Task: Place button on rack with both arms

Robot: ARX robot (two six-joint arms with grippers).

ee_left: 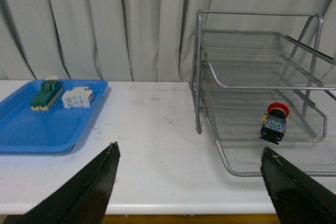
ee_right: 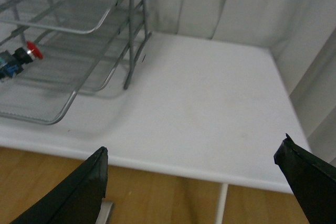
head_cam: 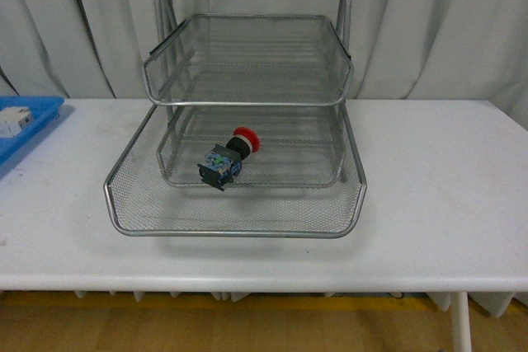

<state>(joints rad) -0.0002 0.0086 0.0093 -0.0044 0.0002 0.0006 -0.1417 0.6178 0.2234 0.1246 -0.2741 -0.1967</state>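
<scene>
Of the left claw point(ee_left: 189, 148) only two fingers point(ee_left: 86, 192) are seen. Both are black and matt, shaped as flat wedges that are broad at the base and narrowed to a small blunt tip. A thin pale edge is caught by the light along each one. The right claw point(ee_right: 194, 145) is shown by fingers point(ee_right: 79, 192) of the same make: dark, smooth, tapered, with a faint sheen on the inner face.
</scene>
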